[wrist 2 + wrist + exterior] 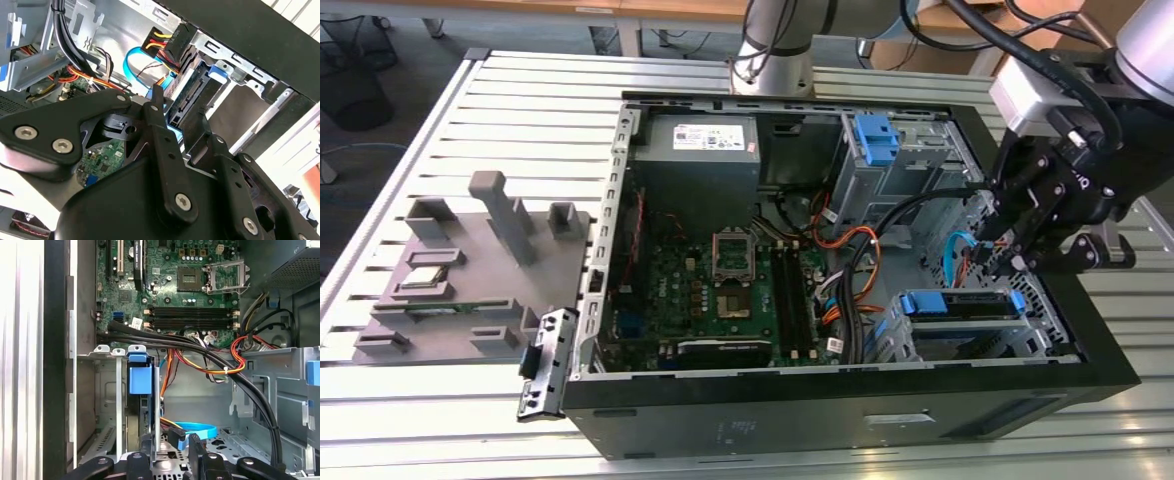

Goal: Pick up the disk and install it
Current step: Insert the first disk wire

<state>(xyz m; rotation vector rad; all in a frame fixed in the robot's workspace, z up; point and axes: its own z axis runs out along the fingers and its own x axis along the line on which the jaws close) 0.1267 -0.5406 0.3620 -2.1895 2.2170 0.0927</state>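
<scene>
One step you may judge done: the disk (963,304) sits in its blue frame inside the drive cage (987,346), at the case's (854,386) near corner on the exterior view's right; the gripper (1015,262) hangs just above it, fingers (162,135) parted, holding nothing; full seating cannot be confirmed.

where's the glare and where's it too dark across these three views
Exterior view: light streaks glare off the slatted table near the computer case. First wrist view: the table washes out white; the bay holding the disk is shadowed below its blue tab. Second wrist view: the table beyond the case is blown out.
</scene>
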